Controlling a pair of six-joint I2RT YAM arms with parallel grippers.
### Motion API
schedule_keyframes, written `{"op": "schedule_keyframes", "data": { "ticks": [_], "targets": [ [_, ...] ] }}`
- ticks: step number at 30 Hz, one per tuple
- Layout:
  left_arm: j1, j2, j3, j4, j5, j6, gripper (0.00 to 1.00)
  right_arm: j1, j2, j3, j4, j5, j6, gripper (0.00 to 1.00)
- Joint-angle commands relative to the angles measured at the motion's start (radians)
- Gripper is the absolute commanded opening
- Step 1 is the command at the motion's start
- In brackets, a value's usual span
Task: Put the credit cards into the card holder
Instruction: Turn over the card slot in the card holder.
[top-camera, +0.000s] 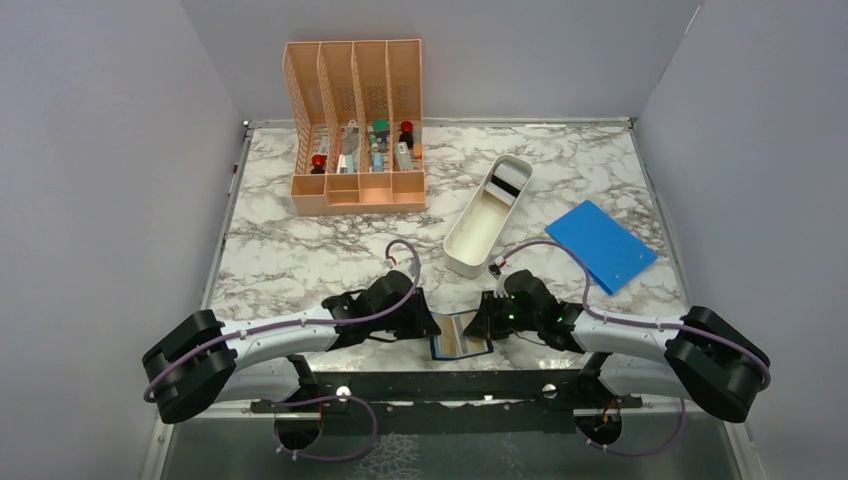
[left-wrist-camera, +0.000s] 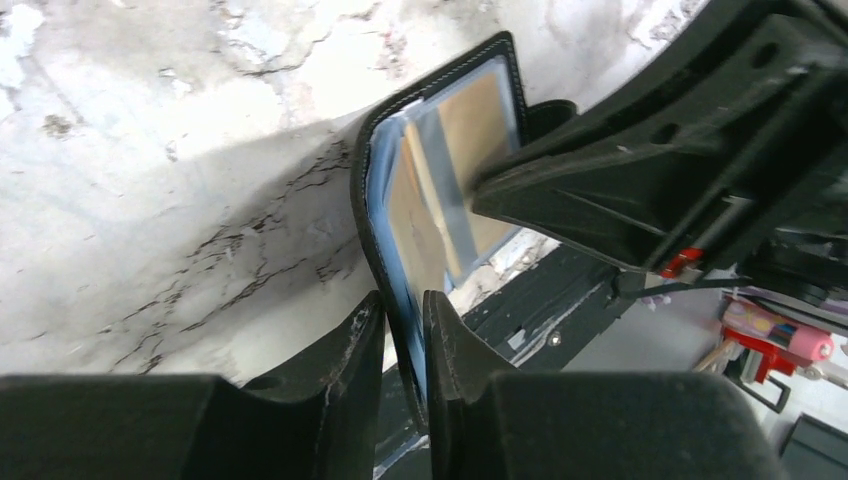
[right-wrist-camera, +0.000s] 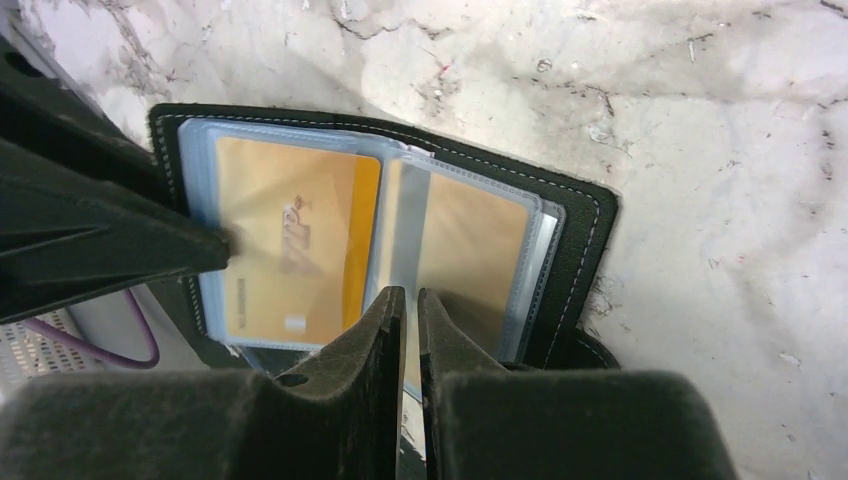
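Card holder: the card holder is open like a book, its left side lifted and tilted, at the near edge of the table, between the two grippers
Done: a gold card sits inside a clear sleeve on one half, and a tan card sits in a sleeve on the other half
Left: at the far end of the white tray there is a pale thing with a dark band, possibly another card, though it is too small in the top view to be sure; no blue card shows anywhere, so the task reads as partly done
Step in hand: probably holding the sleeves apart for the next card
Left gripper: the left gripper has its jaws drawn nearly together, clamped on the holder's stitched black edge, which runs up between the fingers
Right gripper: the right gripper has only a slit between its jaws, its fingertips pressed on the clear sleeve of the right half, beside the holder's fold; whether a card lies within the sleeve right at the fingertips I cannot tell
Risk: with both arms on one small holder, any pull apart could tear a sleeve or drag it off the table edge
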Motion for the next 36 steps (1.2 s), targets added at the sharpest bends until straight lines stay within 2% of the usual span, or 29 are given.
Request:
{"op": "schedule_keyframes", "data": {
  "ticks": [1, 14, 22, 36],
  "targets": [
    [0.005, -0.007, 0.026, 0.086, 0.060, 0.030, 0.25, 0.010, 0.036, -0.021, 0.087, 0.001, 0.012, 0.14],
    [0.006, 0.028, -0.021, 0.279, 0.121, 0.012, 0.25, 0.017, 0.050, -0.062, 0.137, 0.008, 0.029, 0.14],
    [0.008, 0.042, -0.016, 0.239, 0.080, 0.028, 0.23, 0.017, 0.031, -0.074, 0.132, 0.018, 0.029, 0.14],
    [0.009, 0.079, -0.022, 0.261, 0.071, 0.038, 0.17, 0.017, 0.028, -0.077, 0.134, 0.022, 0.036, 0.14]
  ]
}}
